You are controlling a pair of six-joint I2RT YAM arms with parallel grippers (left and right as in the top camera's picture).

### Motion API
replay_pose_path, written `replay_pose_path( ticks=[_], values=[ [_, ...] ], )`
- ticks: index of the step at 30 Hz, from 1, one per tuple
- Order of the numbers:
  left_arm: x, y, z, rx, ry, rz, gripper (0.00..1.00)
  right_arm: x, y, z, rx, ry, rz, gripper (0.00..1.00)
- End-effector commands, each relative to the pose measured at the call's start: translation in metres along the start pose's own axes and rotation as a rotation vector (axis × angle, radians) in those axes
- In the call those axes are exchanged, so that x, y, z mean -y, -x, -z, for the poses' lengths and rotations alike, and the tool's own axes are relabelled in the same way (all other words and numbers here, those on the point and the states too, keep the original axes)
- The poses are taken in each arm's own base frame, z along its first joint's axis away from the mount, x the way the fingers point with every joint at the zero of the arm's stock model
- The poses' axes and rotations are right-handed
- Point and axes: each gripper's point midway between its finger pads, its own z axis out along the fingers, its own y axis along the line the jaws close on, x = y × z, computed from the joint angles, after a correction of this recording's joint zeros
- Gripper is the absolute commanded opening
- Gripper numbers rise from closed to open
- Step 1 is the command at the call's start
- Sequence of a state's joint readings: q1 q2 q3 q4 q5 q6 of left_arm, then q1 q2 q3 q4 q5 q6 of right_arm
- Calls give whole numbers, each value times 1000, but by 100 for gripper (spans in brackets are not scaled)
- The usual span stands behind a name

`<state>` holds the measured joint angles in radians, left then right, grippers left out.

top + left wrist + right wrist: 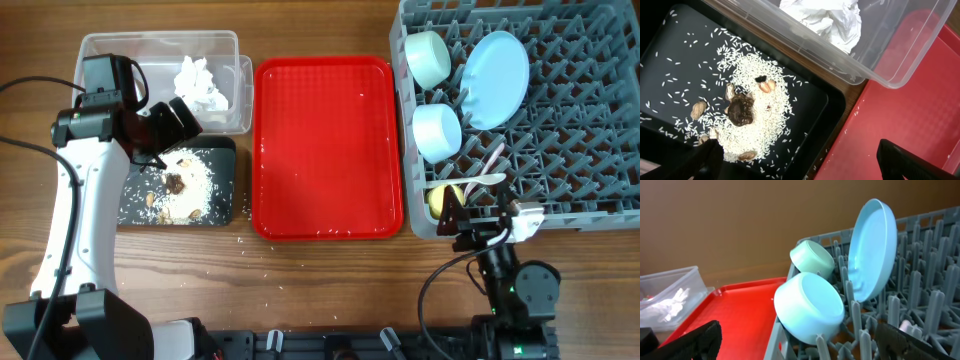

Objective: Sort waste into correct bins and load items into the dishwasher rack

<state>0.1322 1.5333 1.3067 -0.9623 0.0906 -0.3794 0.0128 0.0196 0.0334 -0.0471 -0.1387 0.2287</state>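
Observation:
The grey dishwasher rack [580, 120] holds the pale green bowl [428, 56], the light blue bowl [437, 132], the light blue plate [497, 66] on edge, the yellow cup [443, 198] and white cutlery [488, 170]. The clear box [225, 45] holds the crumpled white napkin [200, 83]. The black tray [225, 190] holds rice and brown scraps [182, 187]. The red wrapper is out of view. My left gripper [175, 125] is open and empty above the black tray's far edge. My right gripper [470, 222] is open and empty at the rack's near left corner.
The flat red serving tray [325, 150] lies between the bins and the rack, with a few rice grains on it. Loose grains lie on the wooden table [300, 290] in front of the trays.

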Motion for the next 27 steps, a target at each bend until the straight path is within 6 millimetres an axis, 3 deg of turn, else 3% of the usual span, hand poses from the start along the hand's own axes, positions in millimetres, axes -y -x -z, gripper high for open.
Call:
replay_pose_path(
  ticks=[1,14,17,20,22,24,27],
  values=[
    [-1,5,3,15,2,0,100,-5,3,0,21,30,17,100],
    [-1,5,4,17,1,-1,100,-5,2,0,20,30,17,100],
    [-5,9,16,66,21,-3,100,-5,2,0,20,29,17,100],
    [13,24,43,202,-72,-30,100,-5,2,0,20,29,17,100],
    [48,26,67,339,-225,-209,100,-5,2,0,19,29,17,100],
    [73,10,83,462,-334,-416,100,-5,2,0,20,29,17,100],
    [64,-28,85,637,-424,-478,100,-5,2,0,20,29,17,100]
  ],
)
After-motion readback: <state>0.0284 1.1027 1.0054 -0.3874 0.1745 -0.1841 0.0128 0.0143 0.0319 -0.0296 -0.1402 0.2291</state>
